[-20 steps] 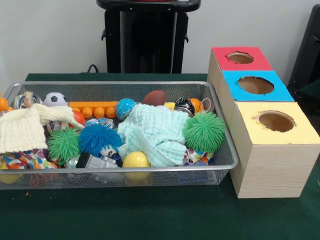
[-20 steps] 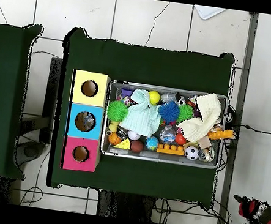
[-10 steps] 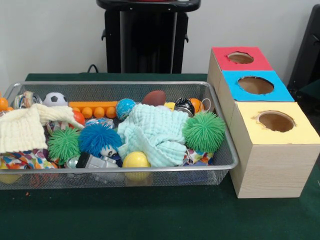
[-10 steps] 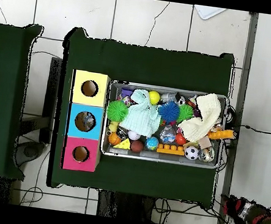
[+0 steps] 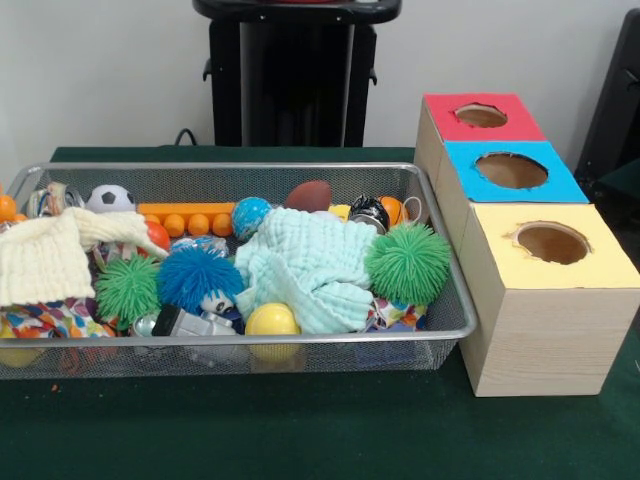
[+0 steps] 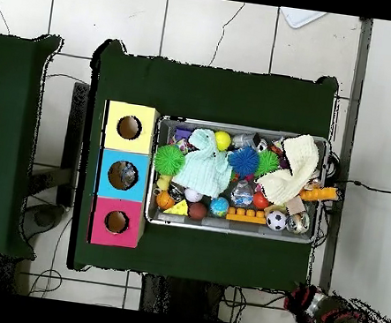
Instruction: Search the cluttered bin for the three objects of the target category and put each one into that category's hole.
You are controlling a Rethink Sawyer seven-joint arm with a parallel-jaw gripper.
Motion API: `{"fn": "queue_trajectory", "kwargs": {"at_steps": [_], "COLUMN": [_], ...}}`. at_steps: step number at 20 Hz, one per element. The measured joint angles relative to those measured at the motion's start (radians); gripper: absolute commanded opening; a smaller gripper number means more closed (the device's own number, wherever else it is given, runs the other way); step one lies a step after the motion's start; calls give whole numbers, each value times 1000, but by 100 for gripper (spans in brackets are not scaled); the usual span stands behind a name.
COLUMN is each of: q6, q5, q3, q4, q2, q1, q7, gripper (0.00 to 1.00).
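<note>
The silver wire-mesh bin (image 5: 300, 168) sits on the green table, full of toys; it also shows in the overhead view (image 6: 231, 228). In it lie a mint cloth (image 5: 305, 265), a cream cloth (image 5: 45, 260), two green spiky balls (image 5: 408, 263) (image 5: 127, 290), a blue spiky ball (image 5: 197, 277), a yellow ball (image 5: 272, 320), a soccer ball (image 5: 110, 198) and a brown football (image 5: 308, 194). To the right stand the red box (image 5: 445, 112), blue box (image 5: 465, 160) and yellow box (image 5: 600, 268), each with a round hole. The red and black end of my arm (image 6: 321, 305) shows off the table at the overhead view's bottom right.
An orange strip of beads (image 5: 190, 220) and a blue globe ball (image 5: 250, 216) lie along the bin's far wall. The black pedestal (image 5: 295, 75) stands behind the bin. A second green table (image 6: 5, 144) stands to the left in the overhead view.
The red and black arm end at the overhead view's bottom right has moved left along the bottom edge. Nothing in the bin or the boxes has moved.
</note>
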Motion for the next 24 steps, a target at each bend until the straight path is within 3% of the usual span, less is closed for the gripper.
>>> {"fn": "queue_trajectory", "kwargs": {"at_steps": [4, 11, 14, 20, 24], "q6": [0, 0, 0, 0, 0], "q5": [53, 88, 95, 93, 92], "q3": [-44, -107, -137, -158, -171], "q4": [57, 103, 115, 115, 113], "q2": [-62, -118, -141, -143, -130], "q1": [103, 246, 342, 497, 559], "q7": [0, 0, 0, 19, 41], "gripper": [100, 100, 100, 100, 100]}}
